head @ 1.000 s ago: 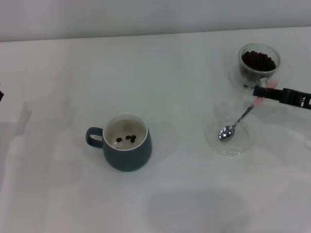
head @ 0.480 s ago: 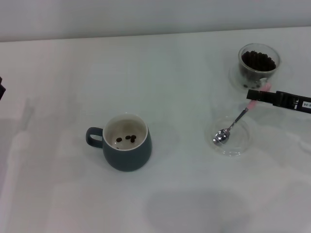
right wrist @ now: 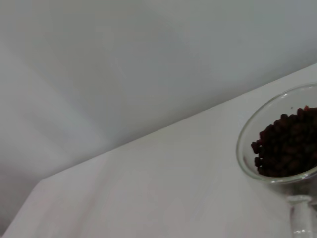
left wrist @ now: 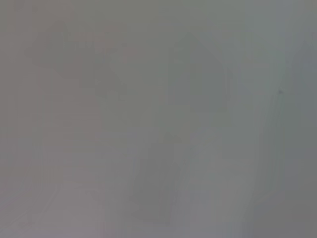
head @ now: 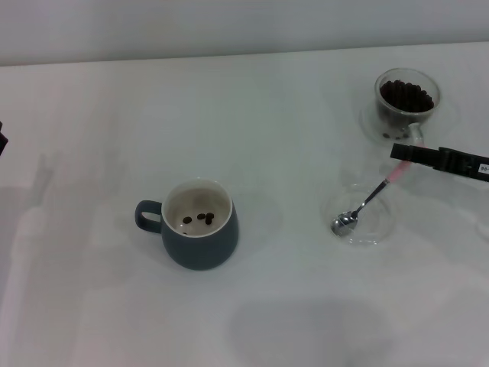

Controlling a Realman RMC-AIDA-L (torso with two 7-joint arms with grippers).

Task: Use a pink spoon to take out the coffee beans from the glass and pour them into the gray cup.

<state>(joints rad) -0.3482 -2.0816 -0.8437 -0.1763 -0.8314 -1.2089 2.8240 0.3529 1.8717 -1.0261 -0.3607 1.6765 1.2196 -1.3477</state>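
Note:
The pink spoon point(head: 367, 200) slants down from my right gripper point(head: 398, 154), which is opening at its pink handle end. The spoon's metal bowl is empty and sits low over the flat clear dish point(head: 378, 229). The glass point(head: 406, 115) stands just behind the gripper at the far right, full of coffee beans point(head: 407, 94). It also shows in the right wrist view point(right wrist: 246, 153) with its beans point(right wrist: 287, 144). The gray cup point(head: 200, 245) stands left of centre with a few beans point(head: 201, 218) inside. My left gripper point(head: 1, 142) is parked at the left edge as a dark sliver.
The white table point(head: 290, 306) stretches between the cup and the dish. Its back edge meets a pale wall point(head: 229, 23). The left wrist view shows only a blank grey surface.
My right gripper has shifted slightly left with the spoon. The spoon's bowl has slid left and toward the front across the dish.

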